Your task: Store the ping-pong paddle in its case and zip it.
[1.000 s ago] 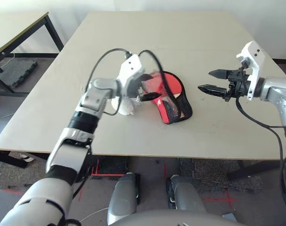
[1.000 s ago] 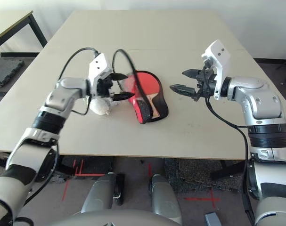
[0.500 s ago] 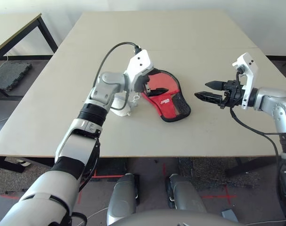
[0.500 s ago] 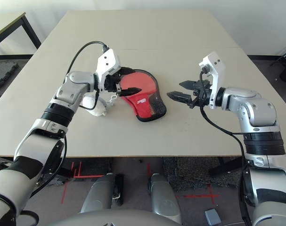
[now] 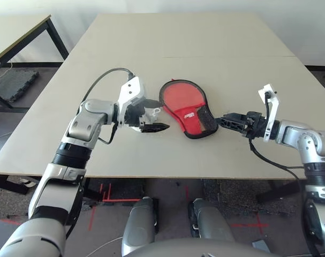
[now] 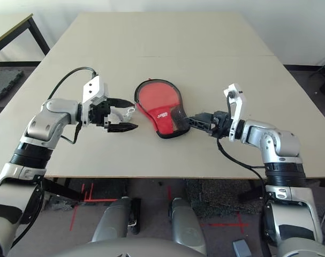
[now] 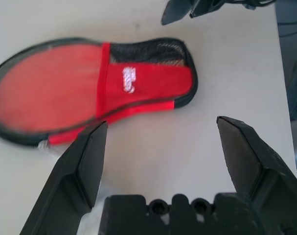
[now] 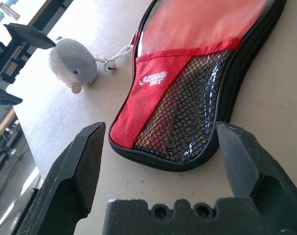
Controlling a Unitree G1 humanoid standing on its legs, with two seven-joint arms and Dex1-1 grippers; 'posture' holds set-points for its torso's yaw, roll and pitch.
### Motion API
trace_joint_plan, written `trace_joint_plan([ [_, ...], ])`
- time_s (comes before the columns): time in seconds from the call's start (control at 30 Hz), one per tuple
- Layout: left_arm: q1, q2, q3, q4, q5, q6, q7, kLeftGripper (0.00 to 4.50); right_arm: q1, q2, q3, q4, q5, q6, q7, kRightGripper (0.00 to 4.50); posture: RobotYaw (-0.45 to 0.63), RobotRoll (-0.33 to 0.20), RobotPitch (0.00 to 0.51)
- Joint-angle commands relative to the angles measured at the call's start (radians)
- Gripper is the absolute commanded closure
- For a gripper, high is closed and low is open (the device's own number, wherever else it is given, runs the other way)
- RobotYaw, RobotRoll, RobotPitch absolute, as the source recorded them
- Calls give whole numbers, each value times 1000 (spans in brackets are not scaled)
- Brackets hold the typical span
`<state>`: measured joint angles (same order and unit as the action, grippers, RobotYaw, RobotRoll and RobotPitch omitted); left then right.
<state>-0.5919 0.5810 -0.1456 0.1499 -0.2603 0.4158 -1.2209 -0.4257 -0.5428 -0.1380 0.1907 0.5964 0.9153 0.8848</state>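
The case [image 5: 183, 101] lies flat in the middle of the table, red face up, with its black mesh pocket [image 8: 187, 117] and white label toward my right arm. The ping-pong paddle is hidden. My left gripper [image 6: 131, 114] hovers open just left of the case, fingers pointing at its round end, over a small white plush toy [image 8: 72, 68]. A thin cord links the toy to the case's zipper edge. My right gripper [image 6: 193, 121] is low over the table at the case's narrow end, open, and in the right wrist view that end lies just ahead between the fingers.
The beige table [image 5: 205, 48] stretches bare behind and to both sides of the case. Its front edge runs close below both arms. A second table [image 5: 17, 32] with black legs stands off to the far left.
The case's cover, lifted at the left gripper a second ago, now lies flat. My left gripper has drawn back leftward and nearer; my right gripper has dropped and moved in to the case's narrow end.
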Motion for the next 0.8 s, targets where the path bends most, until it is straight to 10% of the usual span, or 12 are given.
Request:
trace_joint_plan([
  [0.03, 27, 32, 20, -38, -23, 17, -6, 0, 10, 12, 21, 29, -19, -7, -14, 27, 97, 0, 89],
  [0.8, 40, 52, 8, -54, -28, 34, 3, 0, 53, 78, 37, 1, -17, 29, -62, 27, 98, 0, 94],
])
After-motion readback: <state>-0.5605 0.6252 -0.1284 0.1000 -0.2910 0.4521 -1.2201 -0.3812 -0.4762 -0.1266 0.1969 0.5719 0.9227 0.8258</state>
